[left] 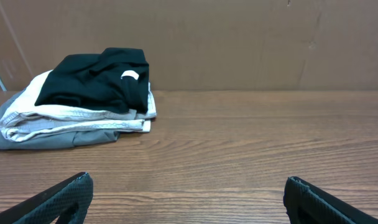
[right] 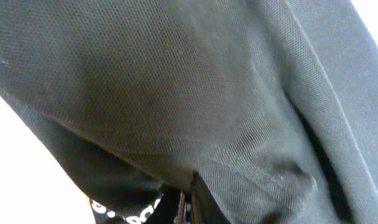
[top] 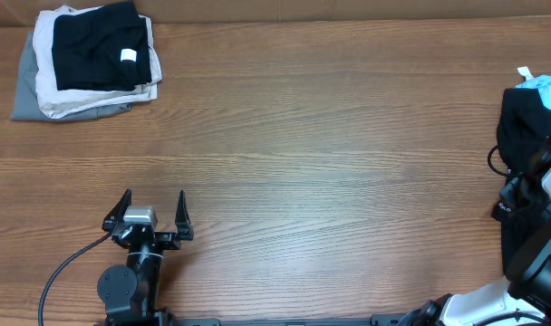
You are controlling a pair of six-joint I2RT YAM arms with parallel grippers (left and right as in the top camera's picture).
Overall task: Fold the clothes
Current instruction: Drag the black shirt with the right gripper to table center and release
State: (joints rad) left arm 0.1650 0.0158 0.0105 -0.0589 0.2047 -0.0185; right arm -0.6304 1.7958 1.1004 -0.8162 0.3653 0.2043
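Lying bunched at the right edge of the table (top: 303, 136): the clothes (top: 518, 118), a black soft-fabric garment, partly running out of the overhead view. In the right wrist view its weave fills nearly the whole frame, with a scrap of white lettering (right: 124, 214) at the lower edge.

Right tool (right: 188, 206): jaws pressed together, a fold of the black fabric pinched between the fingertips; creases in the cloth run toward the pinch.

Left tool (top: 155, 195): jaws spread as wide as they go, nothing between them, held over bare table near the front left, well apart from the garment.

Light blue shirt (top: 549, 91): just beside the clothes at the far right, touching the upper edge of the black heap.

Folded stack, far left corner: black folded piece (top: 94, 45) with a white square tag (top: 129, 55) on top, a cream piece (top: 44, 86) beneath it, a grey piece (top: 24, 101) at the bottom.
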